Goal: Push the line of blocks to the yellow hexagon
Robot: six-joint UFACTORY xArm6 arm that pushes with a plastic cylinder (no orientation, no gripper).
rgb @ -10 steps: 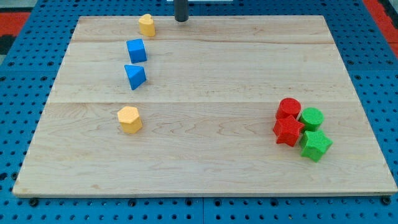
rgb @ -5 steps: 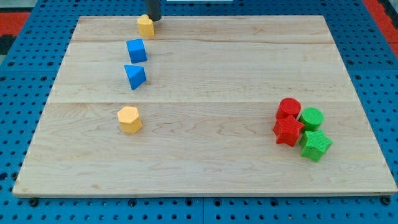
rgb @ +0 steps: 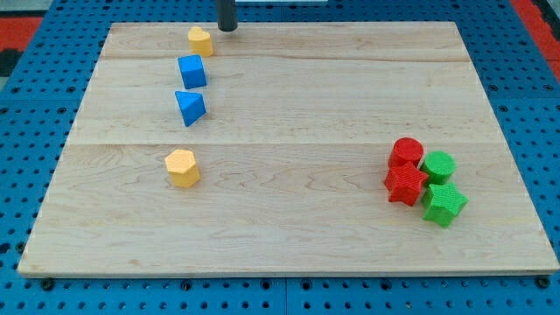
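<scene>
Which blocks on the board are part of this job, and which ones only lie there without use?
Part of the job:
- small yellow block
- blue cube
- blue triangle
- yellow hexagon
- my tip, right of the small yellow block

Just lying about:
- red cylinder
- red star
- green cylinder
- green star

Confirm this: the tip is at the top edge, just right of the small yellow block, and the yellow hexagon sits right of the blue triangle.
Not quite. The camera view shows the yellow hexagon below the blue triangle, slightly left. My tip is indeed just right of the small yellow block.

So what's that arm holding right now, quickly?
Nothing: no jaws, only a rod. My tip sits at the board's top edge, just right of the small yellow block, apparently not touching.
</scene>
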